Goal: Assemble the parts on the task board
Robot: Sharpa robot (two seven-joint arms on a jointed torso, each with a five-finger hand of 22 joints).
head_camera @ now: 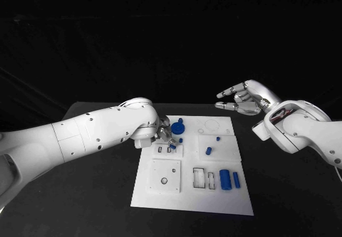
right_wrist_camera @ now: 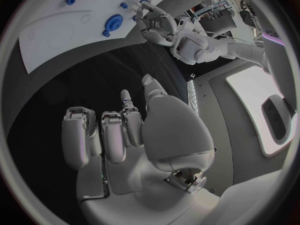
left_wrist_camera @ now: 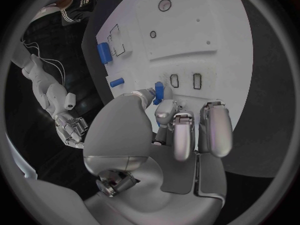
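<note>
The white task board lies in the middle of the black table. My left hand hovers low over its upper left part, beside a blue gear. Thumb and a finger pinch a small blue part just above two small rectangular slots. My right hand is raised beyond the board's far right corner, fingers loosely bent and apart, holding nothing. The right wrist view shows the gear and the left hand on the board.
Loose blue parts lie on the board: a short peg, a tiny piece and two cylinders next to rectangular recesses. A raised square plate with holes takes up the board's near left.
</note>
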